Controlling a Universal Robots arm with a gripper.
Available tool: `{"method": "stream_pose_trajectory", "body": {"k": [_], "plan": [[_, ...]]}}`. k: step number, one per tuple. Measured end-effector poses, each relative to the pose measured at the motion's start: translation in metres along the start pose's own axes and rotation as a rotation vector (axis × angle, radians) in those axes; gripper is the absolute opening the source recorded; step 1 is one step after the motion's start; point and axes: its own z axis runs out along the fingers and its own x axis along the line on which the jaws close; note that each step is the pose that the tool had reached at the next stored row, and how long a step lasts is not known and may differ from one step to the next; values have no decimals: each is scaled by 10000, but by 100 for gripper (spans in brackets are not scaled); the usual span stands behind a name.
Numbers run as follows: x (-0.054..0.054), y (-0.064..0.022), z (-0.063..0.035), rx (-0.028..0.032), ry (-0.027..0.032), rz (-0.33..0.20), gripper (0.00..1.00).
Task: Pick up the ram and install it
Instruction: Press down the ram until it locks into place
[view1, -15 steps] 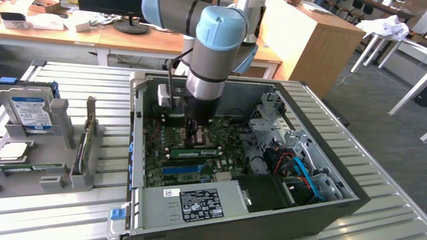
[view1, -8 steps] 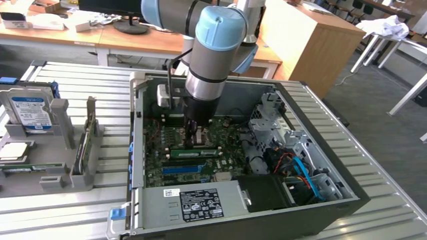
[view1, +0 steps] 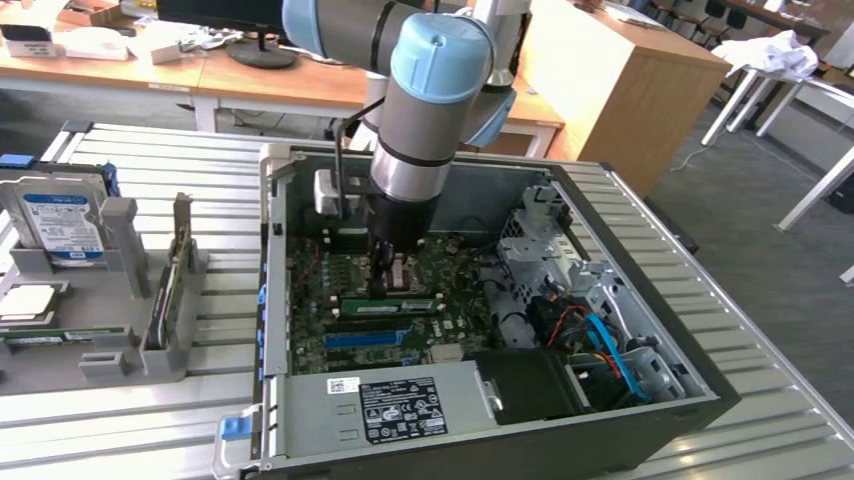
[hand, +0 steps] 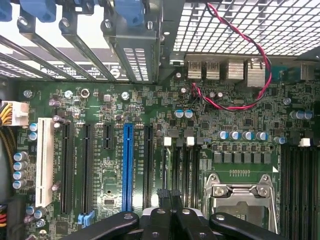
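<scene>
The ram (view1: 388, 304), a thin green stick with a white label, lies across the motherboard (view1: 461, 275) inside the open computer case. My gripper (view1: 383, 272) reaches down into the case and ends just behind the ram; I cannot tell whether it touches it. In the wrist view the gripper (hand: 169, 194) is shut, with its black fingers (hand: 161, 220) pressed together and nothing between them. There it hovers over black slots with white clips (hand: 179, 160), beside the metal processor socket (hand: 240, 196). The ram itself shows only edge-on in the wrist view.
A blue slot (view1: 367, 340) runs just in front of the ram. The case walls (view1: 275, 300), a drive cage (view1: 547, 250) and the power supply (view1: 400, 405) hem the arm in. A grey fixture at the exterior view's left holds a hard drive (view1: 60, 225) and a thin upright board (view1: 164, 300).
</scene>
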Motion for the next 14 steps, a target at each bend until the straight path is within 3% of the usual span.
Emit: {"method": "stream_pose_trajectory", "body": {"k": [14], "plan": [[0,-2,46,4,-4,-1,11]]}}
